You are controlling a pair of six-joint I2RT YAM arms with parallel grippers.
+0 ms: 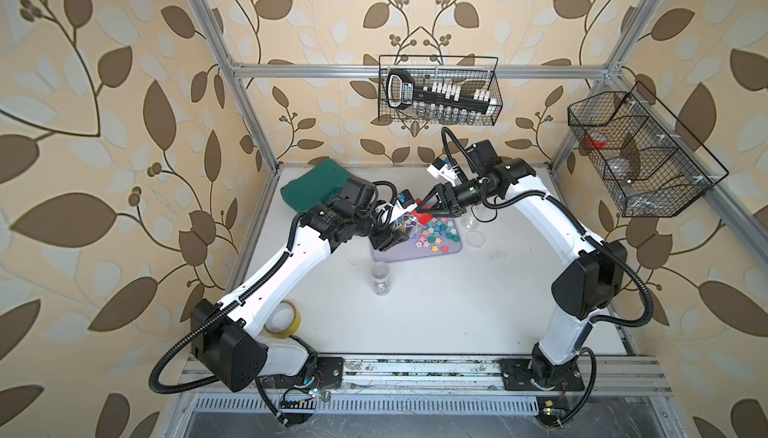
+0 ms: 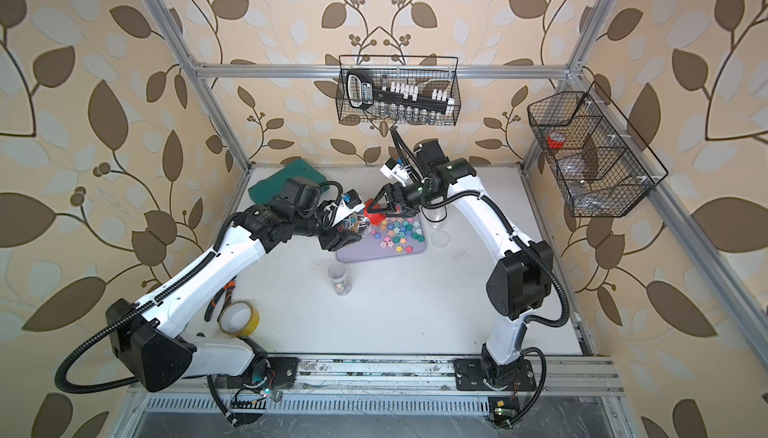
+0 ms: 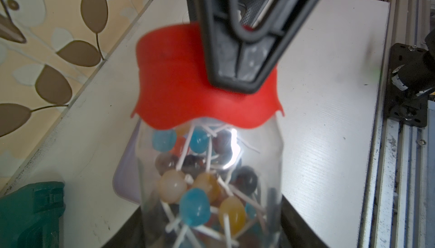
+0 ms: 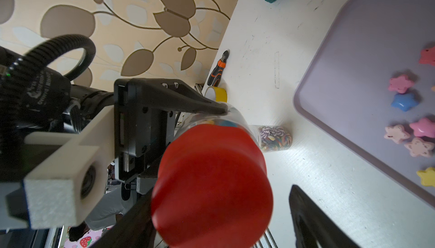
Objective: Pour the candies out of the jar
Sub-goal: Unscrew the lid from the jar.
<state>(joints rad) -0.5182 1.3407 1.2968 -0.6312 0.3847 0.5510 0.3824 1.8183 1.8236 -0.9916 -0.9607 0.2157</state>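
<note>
Left fingers (image 4: 200,104) pinch the clear jar (image 3: 266,145) of lollipops (image 3: 194,206) over a tray (image 4: 353,58) of star sweets (image 4: 400,84); right fingers (image 3: 235,65), spread, straddle its red lid (image 4: 211,183).

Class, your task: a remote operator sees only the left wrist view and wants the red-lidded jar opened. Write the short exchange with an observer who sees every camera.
Operator: Is the red lid on my jar gripped?
Observer: Not yet. The right wrist view shows it between the fingers of the right gripper, with a gap beside one finger.
Operator: What is on the tray?
Observer: Star-shaped candies lie scattered on the purple tray.
Operator: Any other jar?
Observer: A second clear jar stands upright on the table, nearer the arms' bases than the tray.
</note>
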